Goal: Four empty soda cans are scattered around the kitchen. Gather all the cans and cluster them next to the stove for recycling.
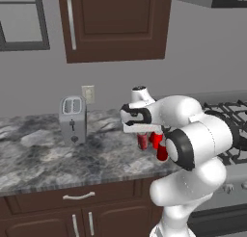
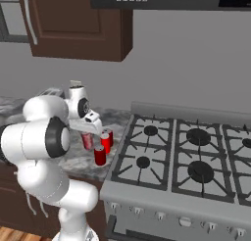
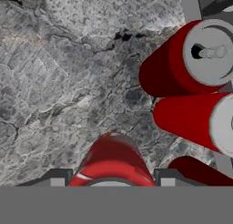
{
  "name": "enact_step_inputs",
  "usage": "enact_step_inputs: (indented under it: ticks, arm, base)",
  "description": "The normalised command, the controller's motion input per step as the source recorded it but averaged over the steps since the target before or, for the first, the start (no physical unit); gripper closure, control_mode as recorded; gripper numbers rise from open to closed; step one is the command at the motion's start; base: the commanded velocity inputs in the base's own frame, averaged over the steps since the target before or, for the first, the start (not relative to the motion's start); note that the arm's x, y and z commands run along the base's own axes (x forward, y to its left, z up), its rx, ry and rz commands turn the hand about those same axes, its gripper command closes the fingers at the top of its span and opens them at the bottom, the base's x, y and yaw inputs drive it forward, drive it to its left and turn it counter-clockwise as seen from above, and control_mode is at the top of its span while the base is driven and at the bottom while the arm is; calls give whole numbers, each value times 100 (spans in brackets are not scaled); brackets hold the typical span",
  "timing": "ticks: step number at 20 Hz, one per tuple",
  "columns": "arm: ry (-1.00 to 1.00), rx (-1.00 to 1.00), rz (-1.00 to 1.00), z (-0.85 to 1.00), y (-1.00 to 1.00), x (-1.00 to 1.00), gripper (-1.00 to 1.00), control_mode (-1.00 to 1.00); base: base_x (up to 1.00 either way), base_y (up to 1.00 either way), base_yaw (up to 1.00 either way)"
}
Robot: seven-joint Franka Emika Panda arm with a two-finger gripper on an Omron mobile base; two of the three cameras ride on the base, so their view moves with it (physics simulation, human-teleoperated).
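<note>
1. From my remote station, the right base view shows the gripper (image 2: pixel 89 132) pointing down over the granite counter (image 2: pixel 78 161), just left of the stove (image 2: pixel 186 161).
2. The jaws are clamped on a red soda can (image 2: pixel 87 140), which stands upright between them; in the hand view the same held can (image 3: pixel 111 161) rises between the two dark finger tips (image 3: pixel 57 177), one on each side of it.
3. I cannot tell whether the held can's base touches the counter or hangs just above it.
4. Three more soda cans stand upright in a tight group just beside the held one, toward the stove: a rear can (image 2: pixel 109 136), a middle can (image 2: pixel 105 143) and a front can (image 2: pixel 100 155).
5. In the hand view two of these cans appear at the right with their silvery tops facing the camera; the upper one (image 3: pixel 182 59) shows its pull tab, and the lower one (image 3: pixel 191 120) lies close under it.
6. All four cans sit on the counter strip next to the stove's left edge, near the black burner grates (image 2: pixel 147 147).
7. In the left base view I see a silver two-slot toaster (image 1: pixel 72 119) standing well apart from the cans, further along the counter, below a wall outlet (image 1: pixel 88 93).
8. Dark wooden wall cabinets (image 1: pixel 116 21) hang above the counter.
</note>
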Motion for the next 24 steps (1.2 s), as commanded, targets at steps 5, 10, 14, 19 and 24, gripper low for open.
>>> enact_step_inputs:
  ticks: [5, 10, 14, 19, 24]
  arm:
    - [1, 0, 0, -25, 0, 18, 100, -100]
    - [0, 0, -2, -30, -8, 19, 100, -100]
    - [2, 0, -3, -35, -8, 3, 100, -100]
    - [1, 0, 0, -6, -2, 0, 100, -100]
    - [0, 0, 0, 0, 0, 0, -100, -100]
  base:
    - [0, 0, 0]
    - [0, 0, 0]
    - [0, 0, 0]
    - [0, 0, 0]
    - [0, 0, 0]
